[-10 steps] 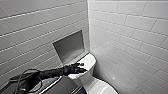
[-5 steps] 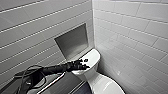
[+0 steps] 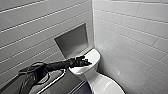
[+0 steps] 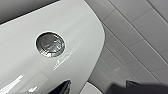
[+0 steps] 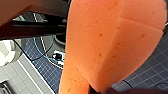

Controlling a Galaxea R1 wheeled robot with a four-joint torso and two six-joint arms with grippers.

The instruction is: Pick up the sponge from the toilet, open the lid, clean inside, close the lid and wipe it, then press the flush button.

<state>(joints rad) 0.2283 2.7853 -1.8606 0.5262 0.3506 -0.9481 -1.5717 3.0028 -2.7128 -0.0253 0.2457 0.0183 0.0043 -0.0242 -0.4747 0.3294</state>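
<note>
our left gripper (image 3: 85,63) hangs over the cistern top of the toilet (image 3: 94,55), and we cannot tell whether it is parted or closed. the flush button (image 4: 50,44) sits mid-top, just ahead of and below it, so we judge the left arm the nearer one. our right gripper (image 5: 100,90) is clamped on the sponge (image 5: 112,42), above the dark tiled floor (image 5: 150,72).
</note>
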